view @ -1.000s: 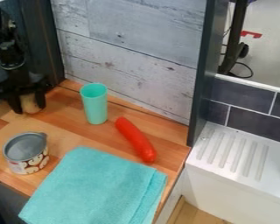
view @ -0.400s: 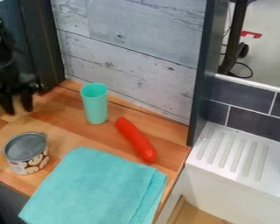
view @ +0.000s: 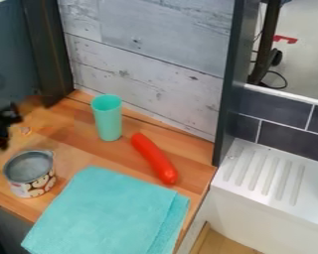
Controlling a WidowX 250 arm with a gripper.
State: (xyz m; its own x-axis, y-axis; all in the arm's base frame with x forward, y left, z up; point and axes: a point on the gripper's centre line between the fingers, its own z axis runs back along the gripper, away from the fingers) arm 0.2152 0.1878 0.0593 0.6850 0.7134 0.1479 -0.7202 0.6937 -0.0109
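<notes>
Gripper (view: 1, 139) hangs near the tin (view: 33, 187) (grey inside); cup (view: 109, 121) upright.

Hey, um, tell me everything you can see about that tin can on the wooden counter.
The tin can is short, wide and round, and looks like metal. It stands upright on the wooden counter, close beside the folded turquoise cloth but apparently not touching it. Its pale side carries a pattern of rounded cream and brown shapes. The top seems open onto a grey inside, though I can't tell whether it holds anything. A small tab juts from its far rim.
</notes>
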